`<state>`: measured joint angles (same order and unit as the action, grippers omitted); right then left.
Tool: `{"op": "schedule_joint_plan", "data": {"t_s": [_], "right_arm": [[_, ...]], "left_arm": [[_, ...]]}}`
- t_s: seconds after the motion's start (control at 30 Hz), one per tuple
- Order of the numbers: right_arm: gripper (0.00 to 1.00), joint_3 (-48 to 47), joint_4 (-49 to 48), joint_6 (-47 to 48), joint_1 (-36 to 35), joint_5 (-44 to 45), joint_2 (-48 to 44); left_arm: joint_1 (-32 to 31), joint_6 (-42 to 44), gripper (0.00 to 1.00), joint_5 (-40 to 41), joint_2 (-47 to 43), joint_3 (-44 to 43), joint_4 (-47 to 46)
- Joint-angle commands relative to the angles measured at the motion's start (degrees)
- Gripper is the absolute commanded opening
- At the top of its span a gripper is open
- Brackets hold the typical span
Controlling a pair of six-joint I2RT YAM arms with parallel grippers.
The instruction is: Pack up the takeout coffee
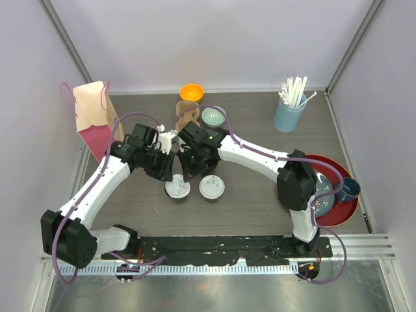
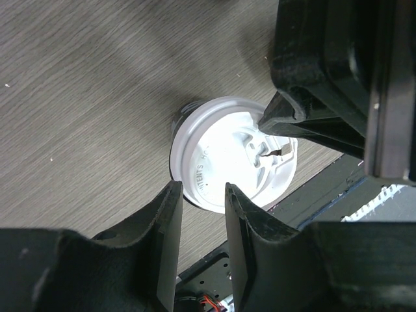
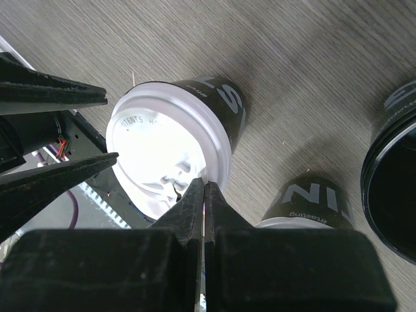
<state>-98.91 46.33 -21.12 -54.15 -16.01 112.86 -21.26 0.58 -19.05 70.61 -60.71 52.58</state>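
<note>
Grey wood-grain table (image 1: 260, 203) carries the coffee cup (image 2: 221, 162) upright just below and ahead of my left gripper (image 2: 201, 190), whose empty, part-spread jaws seem narrower than its lid, while my right gripper (image 3: 204, 188), pressed together, hovers at the same lid's rim.

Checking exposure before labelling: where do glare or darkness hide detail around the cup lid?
Right wrist: the white lid is blown out, embossing mostly lost. Left wrist: same lid bright, lettering legible; left gripper's fingers are near-black silhouettes. Top external: even light, soft shadows.
</note>
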Motion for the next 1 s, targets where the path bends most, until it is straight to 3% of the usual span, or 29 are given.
{"op": "schedule_joint_plan", "data": {"t_s": [0.0, 0.47, 0.97], "right_arm": [[0.01, -2.9, -3.6, 4.4, -3.2, -1.3, -3.3], [0.01, -3.5, -4.9, 3.6, -3.9, -1.9, -1.1], [0.01, -4.4, -4.8, 4.1, -4.1, -1.1, -4.2]], "left_arm": [[-0.5, 1.3, 0.36, 0.5, 0.0, 0.9, -1.7], [-0.5, 2.1, 0.34, 1.9, 2.9, 2.6, -2.4], [-0.4, 2.1, 0.36, -1.3, -0.3, -4.1, 3.1]]}}
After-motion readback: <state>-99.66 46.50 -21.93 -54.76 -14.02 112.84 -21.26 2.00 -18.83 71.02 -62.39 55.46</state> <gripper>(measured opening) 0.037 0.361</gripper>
